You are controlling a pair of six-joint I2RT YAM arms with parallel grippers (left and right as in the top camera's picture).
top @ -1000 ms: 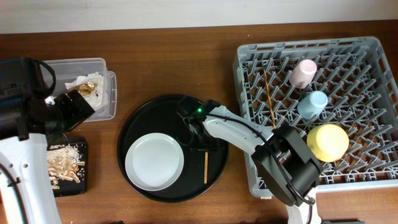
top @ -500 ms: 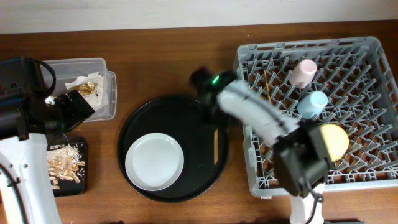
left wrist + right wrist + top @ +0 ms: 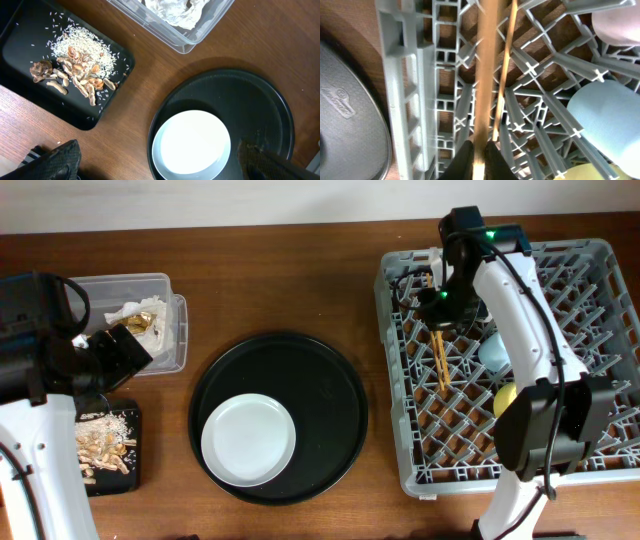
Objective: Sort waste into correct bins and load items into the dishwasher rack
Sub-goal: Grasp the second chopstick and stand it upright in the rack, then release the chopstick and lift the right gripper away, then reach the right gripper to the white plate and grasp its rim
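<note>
Judging by how things are lying, you are getting close to the end. Your right gripper (image 3: pixel 479 159) is clenching one chopstick (image 3: pixel 482 75) and holding it over the left part of the dishwasher rack (image 3: pixel 392 410). It is just beside the other chopstick (image 3: pixel 504 70), which is already lying on the lattice. The pink cup (image 3: pixel 620 20), the light blue cup (image 3: pixel 605 115) and the yellow dish (image 3: pixel 507 396) are sitting in the rack too, partly hidden under the arm in the overhead view.

The crumpled paper (image 3: pixel 122 310) and gold foil (image 3: pixel 145 323) are resting in the clear tub (image 3: pixel 165 280). The rice (image 3: pixel 75 44) and food scraps (image 3: pixel 75 75) are lying in the shallow black tray (image 3: pixel 25 45).

What you are leaving undone is the white plate (image 3: pixel 248 442), which is sitting on the round serving tray (image 3: pixel 320 380), well apart from the rack. Your left gripper (image 3: pixel 157 152) is hanging well to the left of that plate with jaws spread wide, grasping nothing. So you are looking at releasing the chopstick.
</note>
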